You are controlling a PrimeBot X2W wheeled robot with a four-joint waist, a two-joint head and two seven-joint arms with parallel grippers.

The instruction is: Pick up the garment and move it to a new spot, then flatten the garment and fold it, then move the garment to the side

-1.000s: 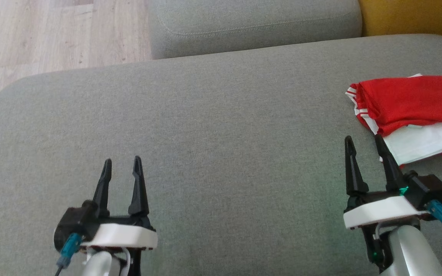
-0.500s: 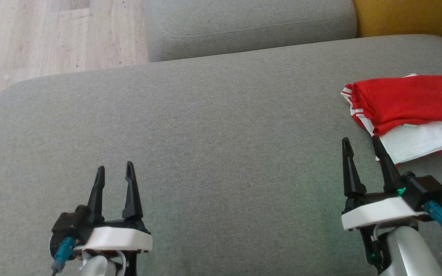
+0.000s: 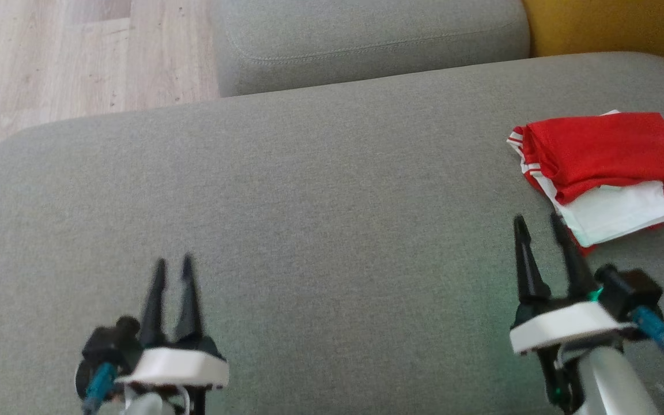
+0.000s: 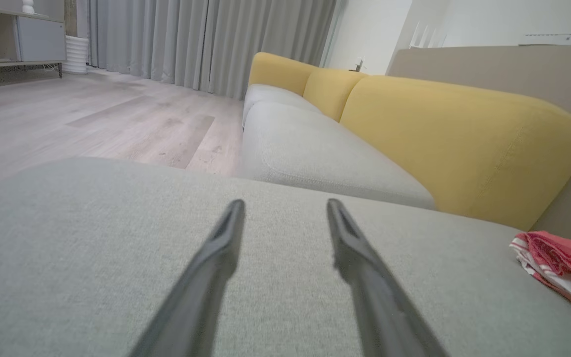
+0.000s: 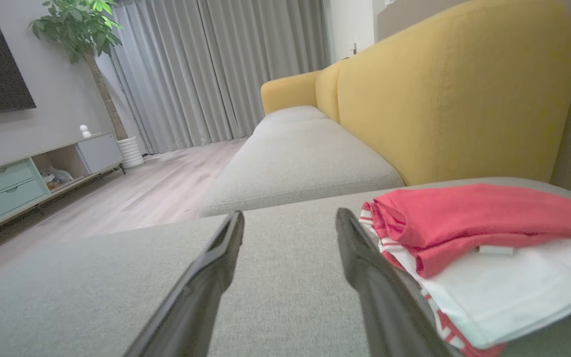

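The garment is a red and white shirt lying folded at the right side of the grey sofa cushion. My right gripper hovers just in front of and left of it, open and empty, its right finger close to the white fold. In the right wrist view the garment lies beside the right finger of that gripper. My left gripper stands open and empty over bare cushion at the lower left, far from the garment. The left wrist view shows this gripper with the garment at the far right.
A second grey seat cushion adjoins at the back, with a yellow backrest to its right. Wooden floor lies past the cushion's left edge. A TV cabinet and curtains stand far off.
The camera has shifted a little. My left gripper has drawn back toward me and its fingers have narrowed. The right gripper's fingers have narrowed slightly. The garment lies as before.
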